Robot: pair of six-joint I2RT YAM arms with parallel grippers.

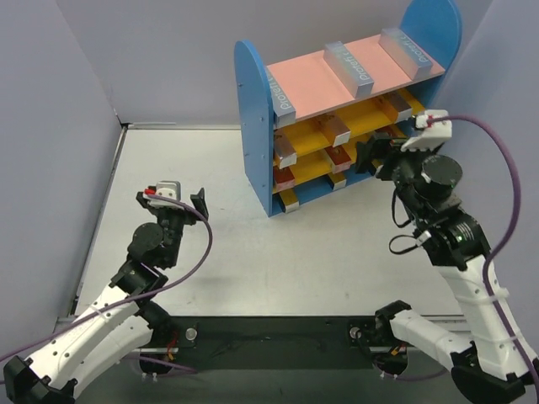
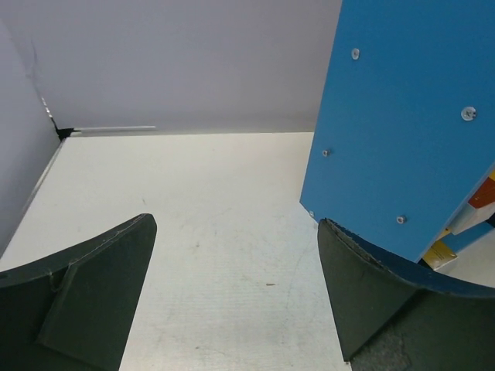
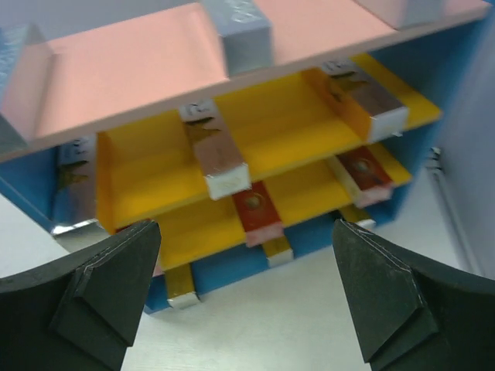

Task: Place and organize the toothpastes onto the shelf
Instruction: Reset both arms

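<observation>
Bearing white lettering [image 1: 354, 71] (unreadable), toothpastes [image 1: 410, 49] line shelf [image 1: 255, 126].

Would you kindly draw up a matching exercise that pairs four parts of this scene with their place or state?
Things:
1. pink top board of the wooden shelf
2. blue round-topped side panel
3. left arm's black tool
4. right arm's black tool

Places or states:
A. open, facing the shelf's front
B. open above the white table
C. carries three silver-grey cardboard boxes
D. upright, dotted with screw heads

Pairs: 1-C; 2-D; 3-B; 4-A
</observation>
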